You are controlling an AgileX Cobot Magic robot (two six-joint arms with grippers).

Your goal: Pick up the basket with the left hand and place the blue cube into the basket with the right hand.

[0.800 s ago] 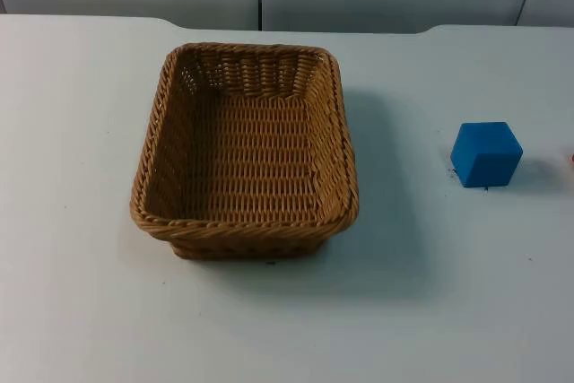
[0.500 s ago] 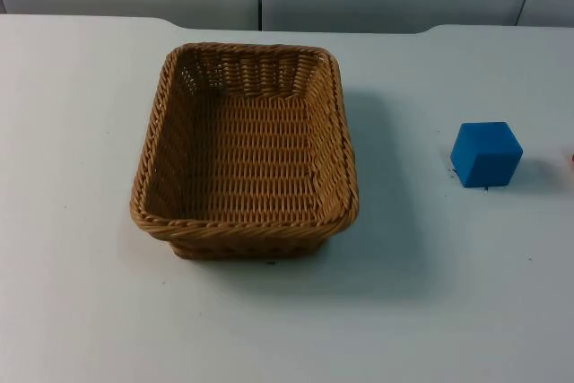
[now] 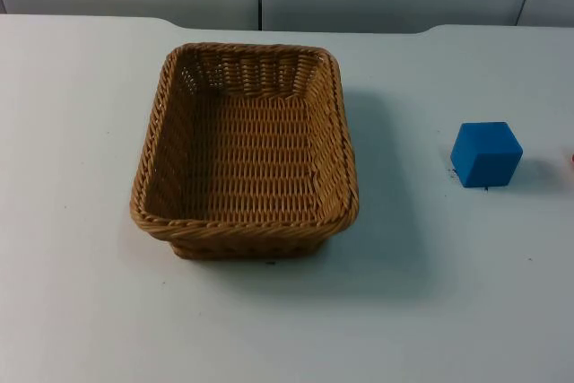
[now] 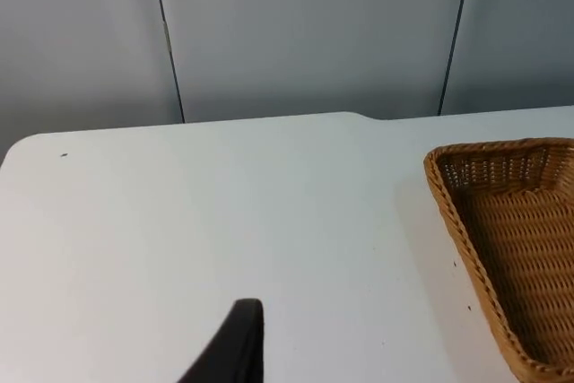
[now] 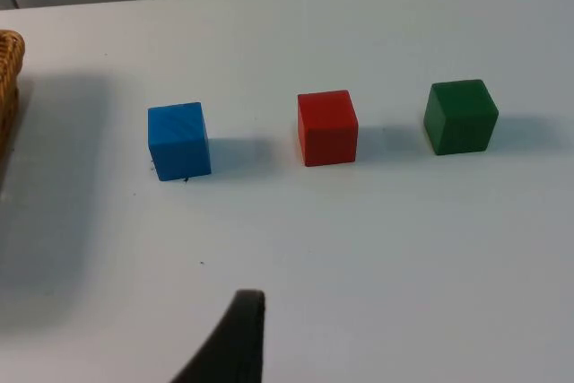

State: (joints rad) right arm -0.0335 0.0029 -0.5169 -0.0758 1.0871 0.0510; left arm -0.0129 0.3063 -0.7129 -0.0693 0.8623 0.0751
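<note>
Top view: basket (image 3: pixel 244 152) sits empty mid-table, blue cube (image 3: pixel 485 153) well apart to its right, nothing lifted yet. Right wrist view has the cube in a row with red cube (image 5: pixel 326 127) and green cube (image 5: pixel 460 117), so the right gripper looks staged facing it; left gripper faces the table (image 4: pixel 224 221) beside the basket, the left rising and the right waiting, can't tell either's finger state.

One woven basket (image 3: pixel 244 152) sits on the white counter (image 3: pixel 72 132), alongside three cubes lined up in a row: one blue cube (image 5: pixel 178 140), one red cube (image 5: pixel 326 126) and one green cube (image 5: pixel 460 116). That makes four objects in all: a single basket and three cubes.
</note>
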